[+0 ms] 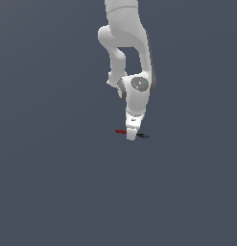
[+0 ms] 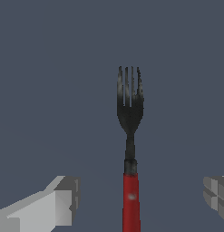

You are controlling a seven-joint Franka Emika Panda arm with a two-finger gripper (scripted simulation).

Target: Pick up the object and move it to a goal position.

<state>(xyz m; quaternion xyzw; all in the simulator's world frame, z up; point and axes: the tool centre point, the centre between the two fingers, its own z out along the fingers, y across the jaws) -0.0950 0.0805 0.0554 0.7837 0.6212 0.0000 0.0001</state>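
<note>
Fork [image 2: 130, 149], unlabelled, between spread pincer [image 2: 143, 204] fingers

The white Panda arm [image 1: 124, 43] reaches straight down from above, wrist vertical. Its gripper [image 2: 140, 204] points at the floor with the jaws spread wide, the two fingers [image 2: 54, 206] standing well apart

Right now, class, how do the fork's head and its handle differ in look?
The fork's head is black and splits into thin tines, while the handle is red and one plain bar. The head flares wide, and the handle is narrow and even. The handle lies between the open pincer's fingers; the head reaches beyond them. Both lie in one straight line.
</note>
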